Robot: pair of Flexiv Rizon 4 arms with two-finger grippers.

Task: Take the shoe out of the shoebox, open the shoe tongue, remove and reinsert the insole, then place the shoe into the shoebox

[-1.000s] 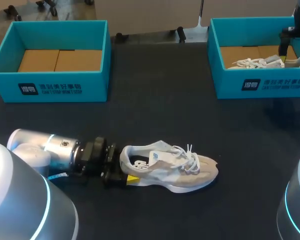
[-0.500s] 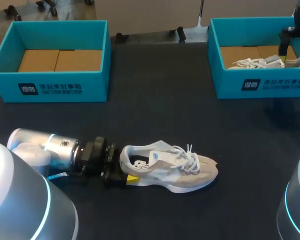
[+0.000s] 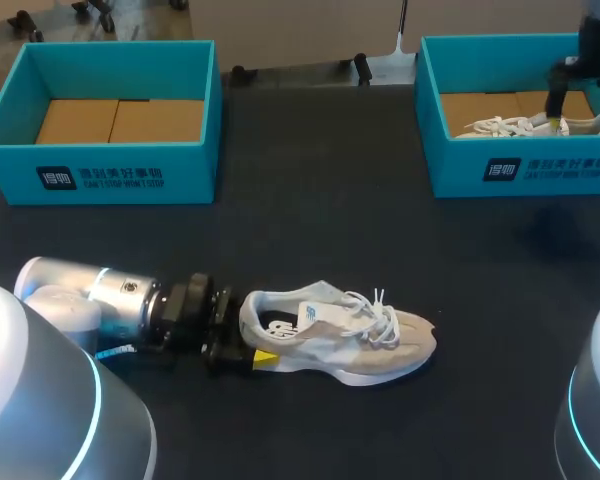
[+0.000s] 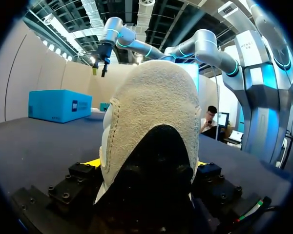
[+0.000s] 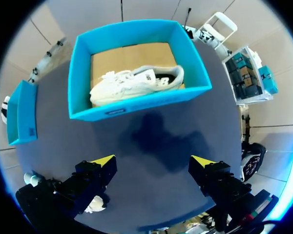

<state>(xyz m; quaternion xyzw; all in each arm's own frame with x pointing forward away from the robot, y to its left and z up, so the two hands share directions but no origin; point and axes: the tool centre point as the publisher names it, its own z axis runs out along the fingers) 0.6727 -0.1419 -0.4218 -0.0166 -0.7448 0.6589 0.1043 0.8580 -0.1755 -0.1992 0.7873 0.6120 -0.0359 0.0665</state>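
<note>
There's the left box (image 3: 100,170) at the surface's (image 3: 320,220) far left corner, nothing in it! Now the left claw (image 3: 255,342), clenched on the heel of the shoe (image 3: 345,335) near the front edge. With a heel-only grip, it may twist loose once the tongue's tugged. Over at the far right corner the right claw (image 5: 154,163) hangs released in front of the right box (image 3: 520,170), second shoe (image 3: 525,125) inside. Two boxes, two shoes, two claws

Ahead of the wide-spread tool (image 5: 153,160), a shoe (image 5: 132,83) lies in the shoebox (image 5: 136,105).

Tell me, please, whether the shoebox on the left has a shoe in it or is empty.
Empty: the left shoebox shows only its bare brown bottom, with no shoe inside.
</note>
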